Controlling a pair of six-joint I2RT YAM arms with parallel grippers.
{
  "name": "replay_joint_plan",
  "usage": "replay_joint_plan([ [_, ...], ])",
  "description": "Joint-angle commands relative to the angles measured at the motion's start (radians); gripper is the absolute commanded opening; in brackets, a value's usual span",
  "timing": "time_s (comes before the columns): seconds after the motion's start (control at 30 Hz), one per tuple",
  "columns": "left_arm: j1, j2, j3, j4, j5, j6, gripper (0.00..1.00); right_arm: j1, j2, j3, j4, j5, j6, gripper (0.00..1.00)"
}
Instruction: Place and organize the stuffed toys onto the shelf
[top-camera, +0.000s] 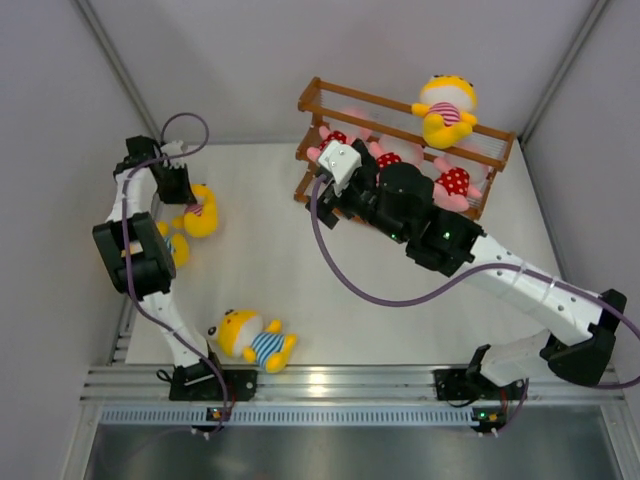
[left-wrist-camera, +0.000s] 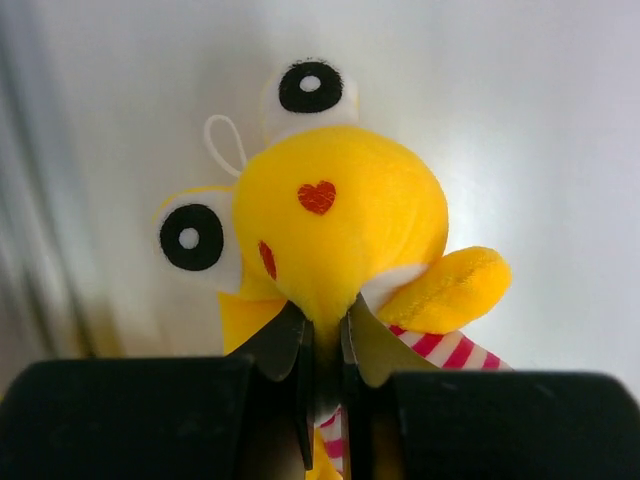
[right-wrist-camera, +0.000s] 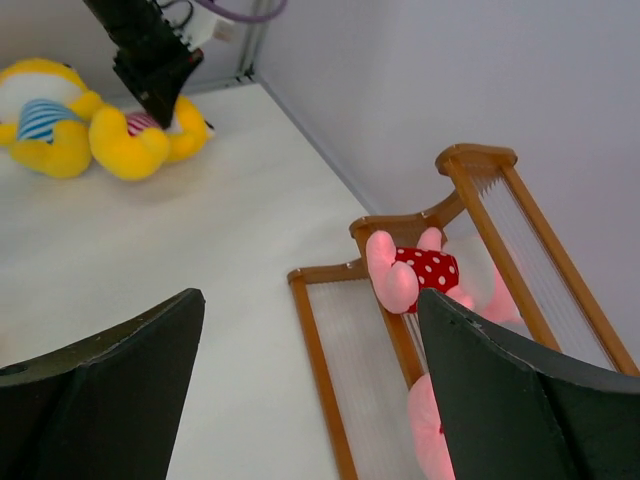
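Observation:
My left gripper (left-wrist-camera: 325, 325) is shut on a fold of a yellow stuffed toy in a pink-striped shirt (left-wrist-camera: 335, 220), which lies at the table's far left (top-camera: 201, 216). A blue-striped yellow toy (right-wrist-camera: 40, 115) lies right beside it, half under the left arm. Another blue-striped toy (top-camera: 255, 342) rests near the front edge. The brown shelf (top-camera: 312, 100) stands at the back. A pink-striped yellow toy (top-camera: 446, 108) sits on its top tier and pink red-dotted toys (top-camera: 452, 182) on a lower tier. My right gripper (right-wrist-camera: 310, 295) hangs open and empty by the shelf's left end, close to one pink toy (right-wrist-camera: 410, 268).
Grey walls close in the table at the back and on both sides. The right arm (top-camera: 500, 270) stretches diagonally from its base to the shelf, its purple cable (top-camera: 345, 280) looping over the table's middle. The metal rail (top-camera: 350, 385) runs along the near edge.

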Motion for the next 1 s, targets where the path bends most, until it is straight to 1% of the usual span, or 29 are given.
replay_joint_plan([
  [0.0, -0.086, -0.189, -0.127, -0.006, 0.165, 0.071, 0.00, -0.002, -0.043, 0.044, -0.033, -0.101, 0.044, 0.88],
  [0.03, -0.126, -0.204, -0.163, -0.006, 0.136, 0.088, 0.00, -0.003, -0.045, 0.044, -0.034, -0.101, 0.044, 0.88],
  [0.07, -0.143, -0.229, -0.179, -0.006, 0.128, 0.087, 0.00, -0.003, -0.045, 0.044, -0.045, -0.100, 0.045, 0.88],
  [0.17, -0.181, -0.280, -0.234, -0.015, 0.171, 0.070, 0.00, -0.005, -0.057, 0.047, -0.050, -0.121, 0.074, 0.88],
  [0.23, -0.212, -0.355, -0.262, -0.044, 0.186, 0.077, 0.00, -0.003, -0.071, 0.044, -0.056, -0.144, 0.091, 0.88],
  [0.27, -0.226, -0.417, -0.268, -0.052, 0.186, 0.083, 0.00, -0.005, -0.078, 0.044, -0.059, -0.149, 0.093, 0.88],
  [0.37, -0.288, -0.502, -0.279, -0.113, 0.207, 0.106, 0.00, -0.003, -0.082, 0.054, -0.080, -0.163, 0.093, 0.88],
  [0.43, -0.334, -0.571, -0.273, -0.144, 0.224, 0.114, 0.00, -0.005, -0.063, 0.057, -0.109, -0.207, 0.084, 0.87],
  [0.47, -0.344, -0.586, -0.263, -0.179, 0.250, 0.114, 0.00, -0.005, -0.057, 0.057, -0.115, -0.273, 0.079, 0.87],
  [0.5, -0.344, -0.602, -0.259, -0.193, 0.267, 0.113, 0.00, -0.003, -0.049, 0.055, -0.120, -0.304, 0.073, 0.86],
  [0.53, -0.379, -0.620, -0.250, -0.215, 0.287, 0.110, 0.00, -0.003, -0.036, 0.054, -0.126, -0.336, 0.070, 0.85],
  [0.57, -0.382, -0.625, -0.228, -0.253, 0.316, 0.104, 0.00, -0.003, -0.031, 0.051, -0.122, -0.377, 0.067, 0.85],
  [0.63, -0.391, -0.626, -0.208, -0.285, 0.332, 0.084, 0.00, 0.003, 0.001, 0.051, -0.097, -0.399, 0.062, 0.85],
  [0.83, -0.413, -0.639, -0.177, -0.290, 0.303, 0.015, 0.00, 0.056, 0.138, 0.126, -0.080, -0.365, 0.030, 0.85],
  [0.87, -0.414, -0.640, -0.174, -0.290, 0.301, 0.011, 0.00, 0.058, 0.150, 0.127, -0.044, -0.361, 0.033, 0.85],
  [0.97, -0.421, -0.642, -0.167, -0.290, 0.303, 0.002, 0.00, 0.058, 0.201, 0.150, -0.008, -0.393, 0.035, 0.86],
])
